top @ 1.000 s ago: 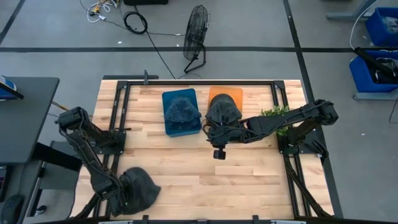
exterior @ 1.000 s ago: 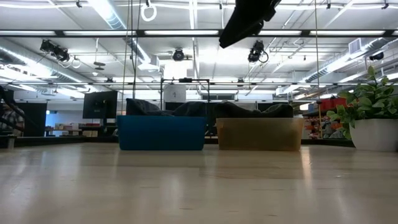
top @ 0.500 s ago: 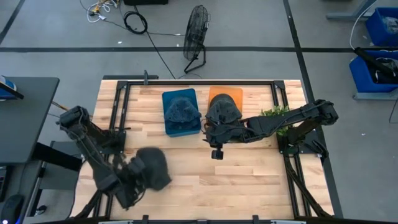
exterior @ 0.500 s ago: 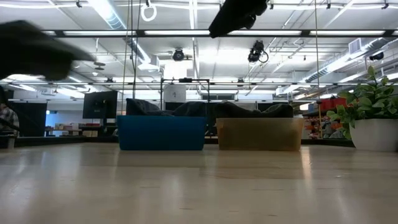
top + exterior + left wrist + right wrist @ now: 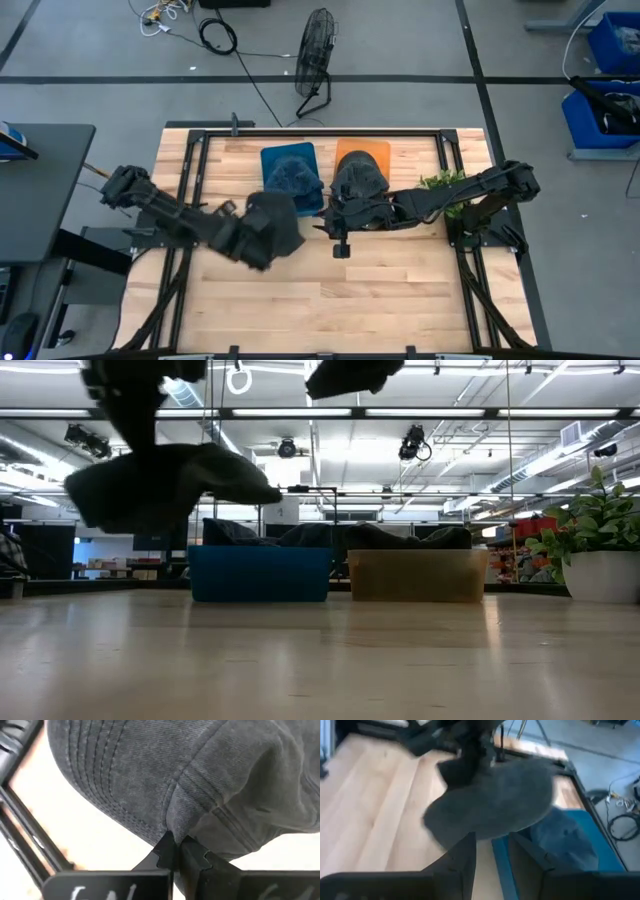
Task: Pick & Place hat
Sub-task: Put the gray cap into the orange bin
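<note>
Currently, left gripper point(image 5: 175, 851): pinched shut on a fold of the grey hat point(image 5: 268, 228), held in the air above the table point(image 5: 300, 300).
Key relation: the hat hangs at the near left corner of the blue bin point(image 5: 292, 180), which lies just beyond it and already holds a hat.
Right gripper point(image 5: 492, 851): fingers apart, empty, hovering near the orange bin point(image 5: 362, 158).
Nearer arm: left.
Hidden: the left fingertips in the high view, under the hat.

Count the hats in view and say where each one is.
3: one hat held in the left gripper above the table, one in the blue bin, one in the orange bin. More may lie underneath.
</note>
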